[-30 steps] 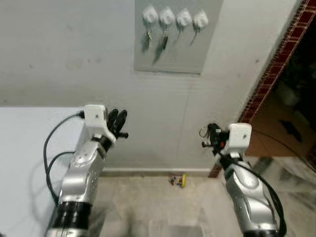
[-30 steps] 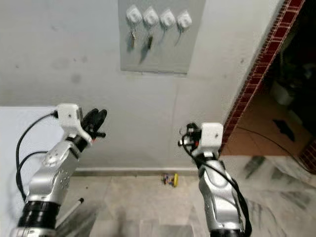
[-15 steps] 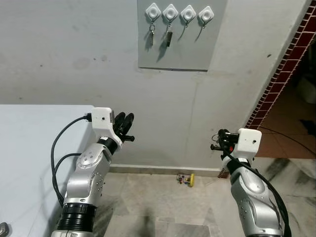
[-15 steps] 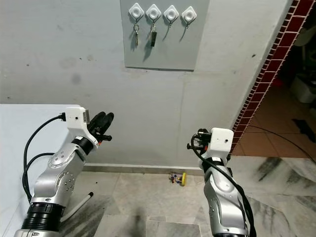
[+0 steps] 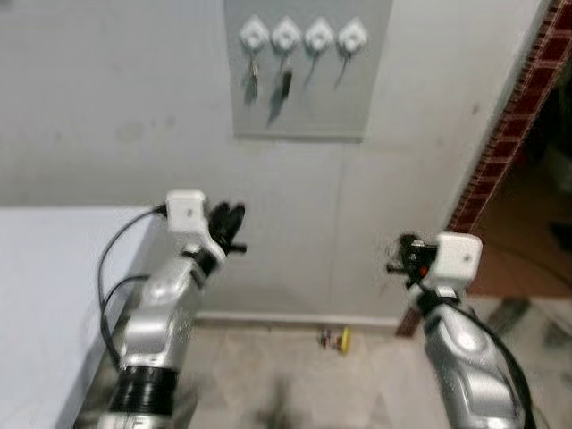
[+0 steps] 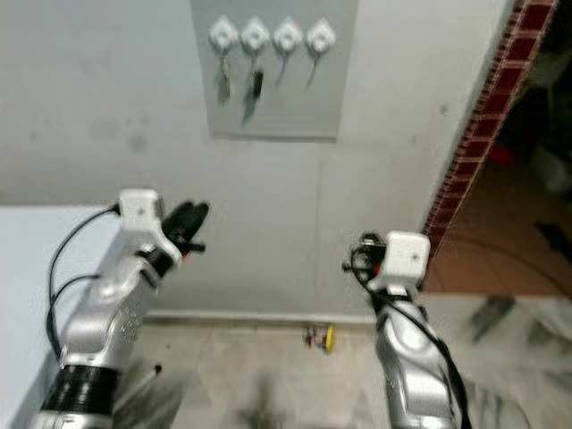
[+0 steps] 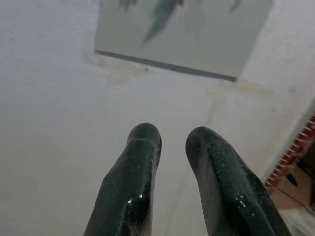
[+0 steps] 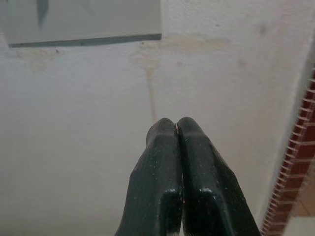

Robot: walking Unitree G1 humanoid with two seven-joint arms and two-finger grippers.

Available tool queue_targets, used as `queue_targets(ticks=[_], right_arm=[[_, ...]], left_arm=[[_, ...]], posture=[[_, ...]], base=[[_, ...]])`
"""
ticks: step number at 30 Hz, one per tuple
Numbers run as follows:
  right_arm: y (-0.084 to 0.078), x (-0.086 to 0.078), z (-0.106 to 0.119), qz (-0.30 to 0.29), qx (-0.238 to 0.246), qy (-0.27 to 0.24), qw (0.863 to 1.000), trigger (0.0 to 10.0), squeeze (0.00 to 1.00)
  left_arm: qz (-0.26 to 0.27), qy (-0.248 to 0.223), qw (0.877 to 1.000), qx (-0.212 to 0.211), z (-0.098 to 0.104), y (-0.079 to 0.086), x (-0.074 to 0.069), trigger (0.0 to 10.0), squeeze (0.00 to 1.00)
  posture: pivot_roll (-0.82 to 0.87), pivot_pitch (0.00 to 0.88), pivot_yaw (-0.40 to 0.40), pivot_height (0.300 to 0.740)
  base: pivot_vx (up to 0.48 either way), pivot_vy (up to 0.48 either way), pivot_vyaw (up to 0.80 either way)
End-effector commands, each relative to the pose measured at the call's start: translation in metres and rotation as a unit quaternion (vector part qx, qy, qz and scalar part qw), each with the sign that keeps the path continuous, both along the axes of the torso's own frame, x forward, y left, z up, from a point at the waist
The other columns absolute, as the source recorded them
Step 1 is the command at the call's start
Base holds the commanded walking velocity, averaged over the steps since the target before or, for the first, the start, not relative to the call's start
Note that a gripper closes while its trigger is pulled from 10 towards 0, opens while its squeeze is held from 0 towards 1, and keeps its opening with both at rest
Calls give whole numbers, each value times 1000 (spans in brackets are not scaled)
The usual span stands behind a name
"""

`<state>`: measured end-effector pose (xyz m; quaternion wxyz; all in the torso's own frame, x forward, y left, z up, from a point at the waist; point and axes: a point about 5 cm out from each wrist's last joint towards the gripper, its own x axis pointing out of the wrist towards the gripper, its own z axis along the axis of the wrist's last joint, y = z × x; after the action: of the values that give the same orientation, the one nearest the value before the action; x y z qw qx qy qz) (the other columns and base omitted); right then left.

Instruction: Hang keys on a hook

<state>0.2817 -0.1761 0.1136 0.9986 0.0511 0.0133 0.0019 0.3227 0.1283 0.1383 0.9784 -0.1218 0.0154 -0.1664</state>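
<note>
**Grey hook panel on wall, both arms raised before it**

Grey panel point(image 5: 308, 71) carries four white hooks point(image 5: 302, 37). Keys point(image 5: 251, 80) hang from the leftmost hook, with a darker tag on the second; the other two are bare. Head views are blurred. Left gripper point(image 7: 170, 142): fingers slightly apart, nothing between them. Right gripper point(image 8: 176, 125): wrist view shows fingers pressed together; head view adds a small ring-like item point(image 6: 361, 255) at their tips, too blurred to identify. Small yellow object point(image 5: 334, 339) on floor by the skirting.
</note>
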Motion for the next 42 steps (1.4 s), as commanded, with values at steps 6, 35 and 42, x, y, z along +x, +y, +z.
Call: queue_targets(ticks=[6, 35, 42], right_arm=[[8, 2, 8, 16, 4, -18, 1000, 10000, 0], [11, 2, 9, 33, -7, -23, 999, 10000, 0], [13, 3, 21, 95, -33, -59, 993, 10000, 0]], left_arm=[[9, -6, 1000, 5, 5, 7, 1, 10000, 0], [4, -40, 999, 7, 14, 2, -1, 10000, 0], [-88, -92, 992, 22, 30, -17, -11, 10000, 0]], posture=[[-96, 24, -25, 740], [-89, 16, -30, 740], [-90, 9, -31, 740]], base=[[418, 0, 0], [320, 0, 0], [0, 0, 0]])
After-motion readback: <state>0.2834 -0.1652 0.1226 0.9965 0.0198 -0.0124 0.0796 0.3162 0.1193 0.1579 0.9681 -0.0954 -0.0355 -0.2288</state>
